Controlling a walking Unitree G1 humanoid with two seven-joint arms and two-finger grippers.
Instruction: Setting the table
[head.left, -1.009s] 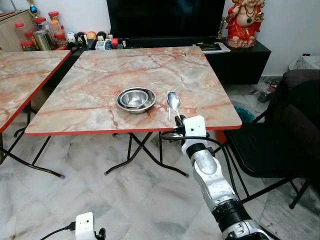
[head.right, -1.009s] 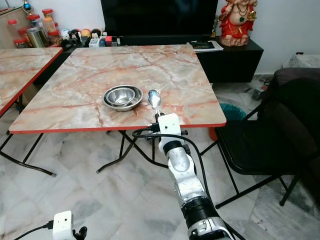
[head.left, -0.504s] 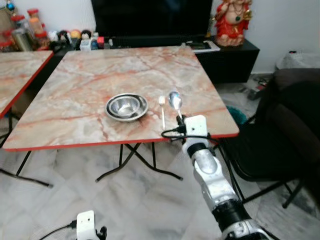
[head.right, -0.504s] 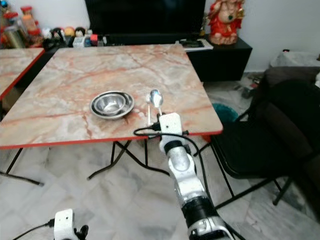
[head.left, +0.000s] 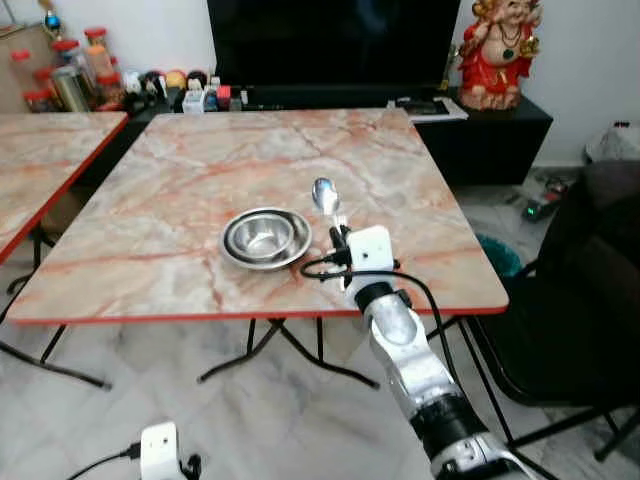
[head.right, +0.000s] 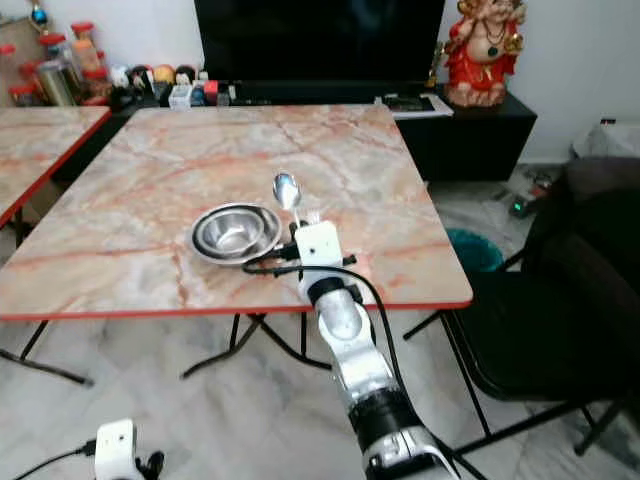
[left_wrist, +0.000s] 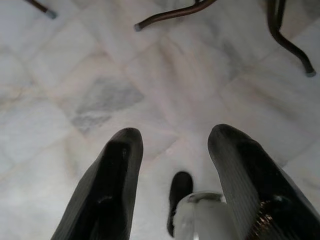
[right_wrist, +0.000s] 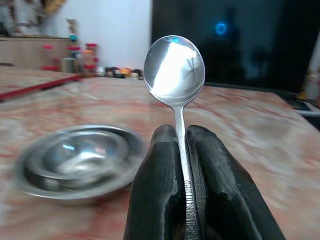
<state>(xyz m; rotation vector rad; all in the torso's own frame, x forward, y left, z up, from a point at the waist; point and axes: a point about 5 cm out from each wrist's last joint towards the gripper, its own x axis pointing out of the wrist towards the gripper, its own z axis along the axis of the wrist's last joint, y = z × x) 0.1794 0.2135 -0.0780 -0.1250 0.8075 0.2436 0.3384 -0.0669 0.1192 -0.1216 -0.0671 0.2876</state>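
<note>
I've got a shiny steel spoon (right_wrist: 174, 75) pinched by its handle, bowl end pointing to the far side, above my marble table (head.left: 180, 180). Stacked steel bowls (head.left: 265, 237) sit just left of it, near the table's front edge.

A home living room is showing here: a big television (head.left: 333, 40) is sitting on a low black cabinet (head.left: 500, 130) at the far wall, a red statue (head.left: 497, 52) is standing at its right, and folding tables (head.left: 180, 200) are standing on marble floor (head.left: 110, 420).

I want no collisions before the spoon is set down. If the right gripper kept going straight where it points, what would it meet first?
Probably nothing soon: the right gripper, shut on the spoon, points across the table beside the bowl toward the dark TV; depth is unclear.
</note>
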